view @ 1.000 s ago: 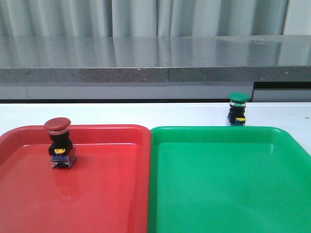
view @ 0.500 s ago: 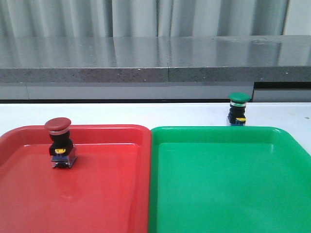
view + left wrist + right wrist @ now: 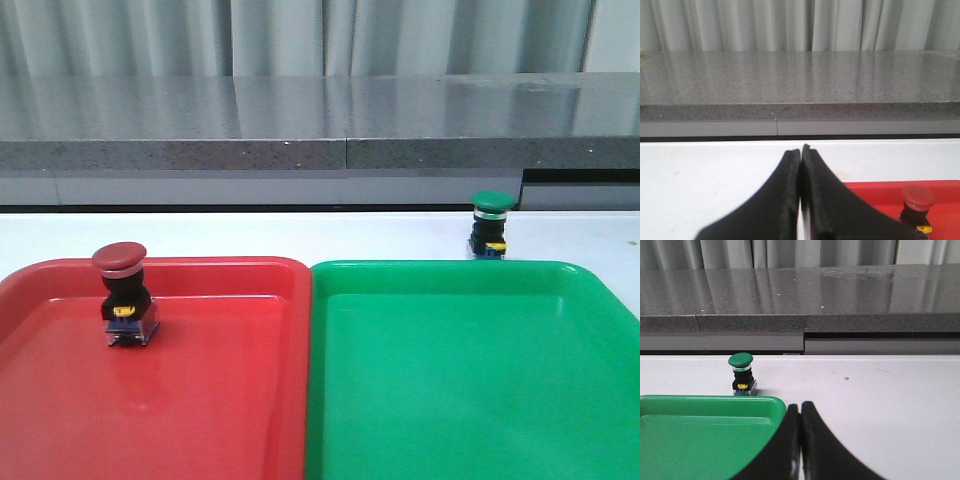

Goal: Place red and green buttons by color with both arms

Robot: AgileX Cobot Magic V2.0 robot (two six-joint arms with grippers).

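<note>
1. The white bench [image 3: 300, 235] carries 2 trays side by side and touching: 1 red tray [image 3: 200, 400] and 1 green tray [image 3: 460, 390].
2. There are 2 hands, each seen only from its own wrist. The left hand [image 3: 801, 150] has its fingers pressed together on nothing; the right hand [image 3: 800, 407] is likewise closed and empty.
3. There are 2 buttons. The 1 red button [image 3: 123, 295] stands upright inside the red tray, ahead of the left hand and off to its right, well apart from it.
4. The 1 green button [image 3: 741, 375] stands upright on the bench just beyond the green tray's far rim, ahead of the right hand and off to its left, apart from it.
5. What changed: over the last second the red button has not moved in its tray and stands settled; the green button has not moved.
6. By my reading, the red half is done and the green button is next for the right hand, which must open first.
</note>
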